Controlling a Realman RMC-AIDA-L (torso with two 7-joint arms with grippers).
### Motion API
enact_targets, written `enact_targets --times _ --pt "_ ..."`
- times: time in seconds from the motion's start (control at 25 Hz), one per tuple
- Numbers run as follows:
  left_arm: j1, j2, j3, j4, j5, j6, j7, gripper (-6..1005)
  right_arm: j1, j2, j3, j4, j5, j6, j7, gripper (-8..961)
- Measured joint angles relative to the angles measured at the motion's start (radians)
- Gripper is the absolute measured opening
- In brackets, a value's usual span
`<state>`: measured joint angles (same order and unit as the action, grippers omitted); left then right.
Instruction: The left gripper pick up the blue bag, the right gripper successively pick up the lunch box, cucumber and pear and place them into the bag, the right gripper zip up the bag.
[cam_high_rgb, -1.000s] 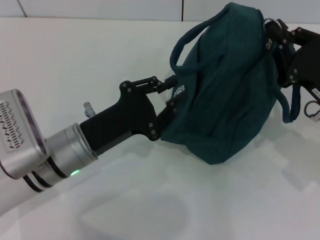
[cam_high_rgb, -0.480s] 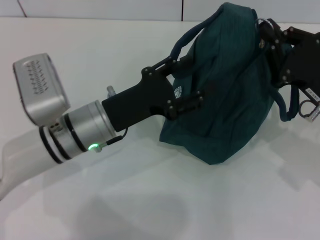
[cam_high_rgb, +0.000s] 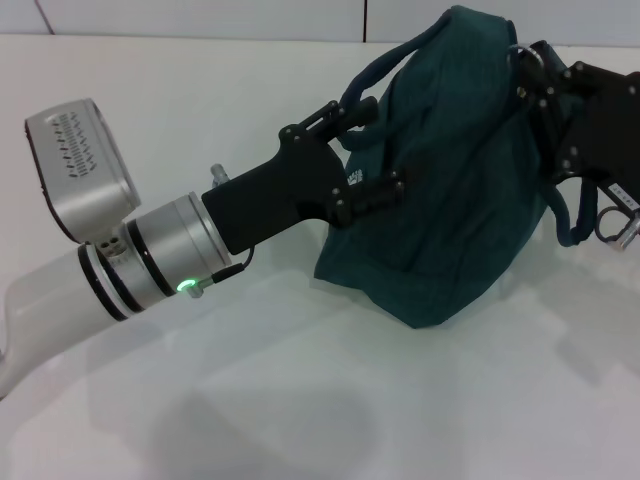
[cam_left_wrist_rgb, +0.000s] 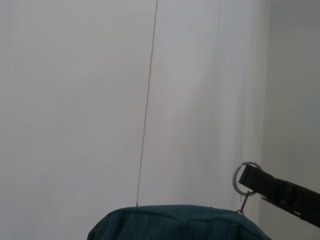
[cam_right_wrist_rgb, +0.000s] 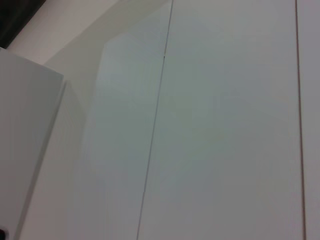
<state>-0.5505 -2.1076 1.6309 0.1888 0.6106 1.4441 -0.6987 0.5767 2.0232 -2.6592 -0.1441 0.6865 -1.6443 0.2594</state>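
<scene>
The blue bag (cam_high_rgb: 455, 190) stands upright on the white table, bulging, with its loop handles (cam_high_rgb: 375, 75) at the upper left. My left gripper (cam_high_rgb: 385, 145) is against the bag's left side by the white logo (cam_high_rgb: 354, 178), its fingers (cam_high_rgb: 375, 192) spread apart. My right gripper (cam_high_rgb: 535, 75) is at the bag's top right end, shut on the zip's ring pull (cam_high_rgb: 524, 47). The left wrist view shows that ring (cam_left_wrist_rgb: 244, 178) in a black finger (cam_left_wrist_rgb: 282, 192) above the bag's edge (cam_left_wrist_rgb: 175, 222). The lunch box, cucumber and pear are out of view.
A dark strap (cam_high_rgb: 565, 215) hangs at the bag's right end, under the right arm. The white table (cam_high_rgb: 300, 400) runs to a wall with a vertical seam (cam_high_rgb: 364, 20) behind the bag. The right wrist view shows only wall panels.
My left arm has shifted and rolled, and its claw has slid along the bag's left side towards the handles. The right gripper and bag top shifted slightly left.
</scene>
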Motion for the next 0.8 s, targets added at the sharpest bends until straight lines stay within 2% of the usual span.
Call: enact_targets --times 0.2,0.64,0.8 --pt "0.001 0.0 0.017 0.0 -0.001 -0.001 0.01 731 0.002 0.0 -0.001 -0.002 -0.01 0.0 0.0 17" --pt "0.005 0.0 0.075 0.013 -0.015 0.001 0.052 495 -0.003 0.002 -0.001 -0.012 -0.026 0.0 -0.002 20" --pt "0.028 0.0 0.081 0.047 -0.015 0.017 0.062 352 -0.003 0.001 -0.001 -0.012 -0.047 0.0 0.006 20"
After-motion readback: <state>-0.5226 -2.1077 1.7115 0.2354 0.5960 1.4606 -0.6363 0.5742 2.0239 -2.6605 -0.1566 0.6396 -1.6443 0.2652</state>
